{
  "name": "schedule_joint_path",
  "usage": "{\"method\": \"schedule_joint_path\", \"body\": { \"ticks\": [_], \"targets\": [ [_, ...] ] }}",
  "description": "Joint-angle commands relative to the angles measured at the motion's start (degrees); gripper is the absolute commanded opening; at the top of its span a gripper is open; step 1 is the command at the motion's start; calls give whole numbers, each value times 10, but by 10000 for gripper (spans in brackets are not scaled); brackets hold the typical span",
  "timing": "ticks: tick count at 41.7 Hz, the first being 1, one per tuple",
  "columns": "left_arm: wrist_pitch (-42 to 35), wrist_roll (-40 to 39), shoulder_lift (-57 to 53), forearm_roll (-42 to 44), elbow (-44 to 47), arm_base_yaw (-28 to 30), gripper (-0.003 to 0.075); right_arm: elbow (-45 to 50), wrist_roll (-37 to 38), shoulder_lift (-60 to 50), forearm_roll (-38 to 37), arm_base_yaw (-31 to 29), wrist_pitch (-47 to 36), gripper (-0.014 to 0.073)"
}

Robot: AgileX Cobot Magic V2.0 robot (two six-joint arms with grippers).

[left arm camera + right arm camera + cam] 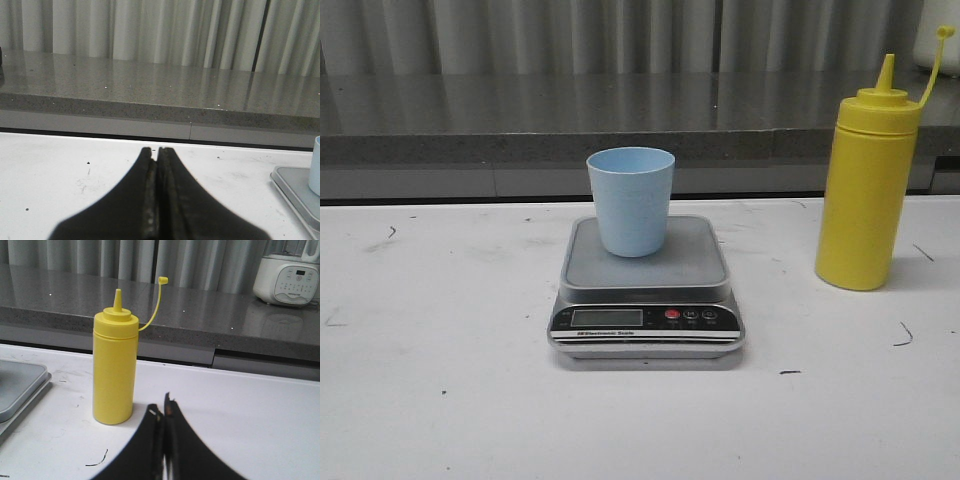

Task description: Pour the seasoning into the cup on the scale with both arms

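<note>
The pale blue cup [630, 200] stands upright on the grey platform of the silver scale [646, 300] at the table's middle. The yellow seasoning bottle [866, 190] stands upright to the right of the scale, its cap off and hanging on its strap. It also shows in the right wrist view [114, 370], just beyond my right gripper [161, 407], which is shut and empty. My left gripper [157, 150] is shut and empty over bare table; the scale's edge [295, 192] and a sliver of the cup [316, 167] lie off to one side. Neither gripper shows in the front view.
A grey stone counter ledge [520, 120] runs along the back of the white table [440, 400], with pale curtains behind. A white appliance [287, 277] sits on the counter at the far right.
</note>
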Motion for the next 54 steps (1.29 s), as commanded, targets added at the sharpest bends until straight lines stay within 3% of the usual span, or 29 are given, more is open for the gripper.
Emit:
{"method": "schedule_joint_path", "body": {
  "ticks": [1, 12, 54],
  "targets": [
    [-50, -3, -9, -3, 14, 1, -20, -4, 2, -10, 2, 1, -51, -120],
    [-50, -3, -9, -3, 14, 1, -20, -4, 123, -10, -59, 3, -54, -120],
    [-50, -3, -9, -3, 14, 1, -20, -4, 125, -10, -44, 3, -54, -120]
  ]
}}
